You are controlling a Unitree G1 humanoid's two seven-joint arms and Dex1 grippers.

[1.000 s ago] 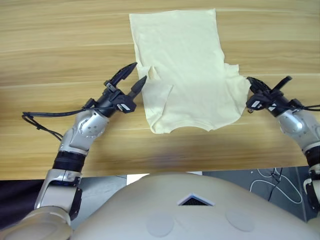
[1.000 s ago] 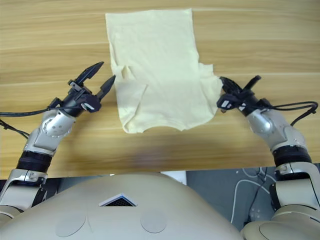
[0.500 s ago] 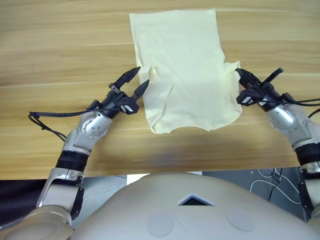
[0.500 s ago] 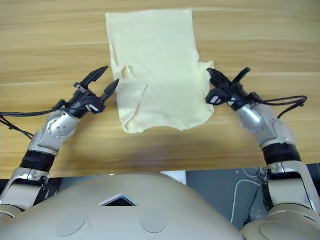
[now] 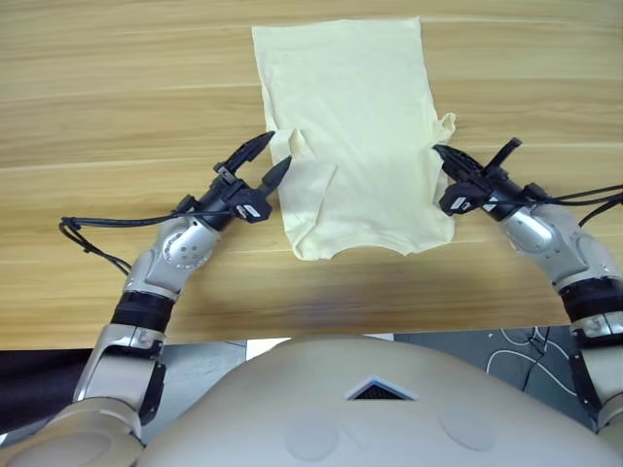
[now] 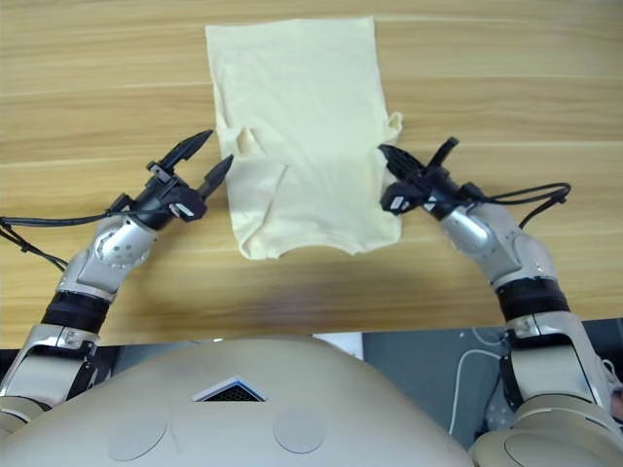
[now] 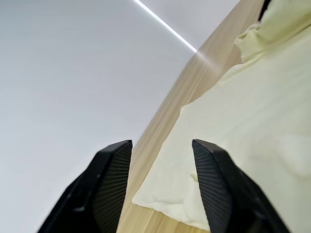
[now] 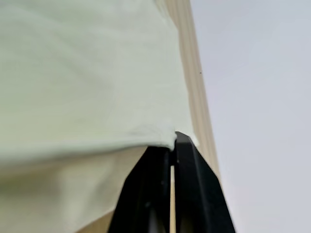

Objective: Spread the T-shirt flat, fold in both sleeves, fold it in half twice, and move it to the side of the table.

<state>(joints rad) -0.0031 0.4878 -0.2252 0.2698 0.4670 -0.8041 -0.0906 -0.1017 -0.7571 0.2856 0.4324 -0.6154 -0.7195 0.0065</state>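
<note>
The T-shirt lies on the table. Head views show the left gripper partly open beside its edge. The right wrist view shows the right gripper apparently pinching its cloth.

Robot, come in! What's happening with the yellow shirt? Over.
Left tool open, beside T-shirt. Right tool shut on T-shirt's right edge. T-shirt spread on wooden table, left sleeve folded in.
</note>
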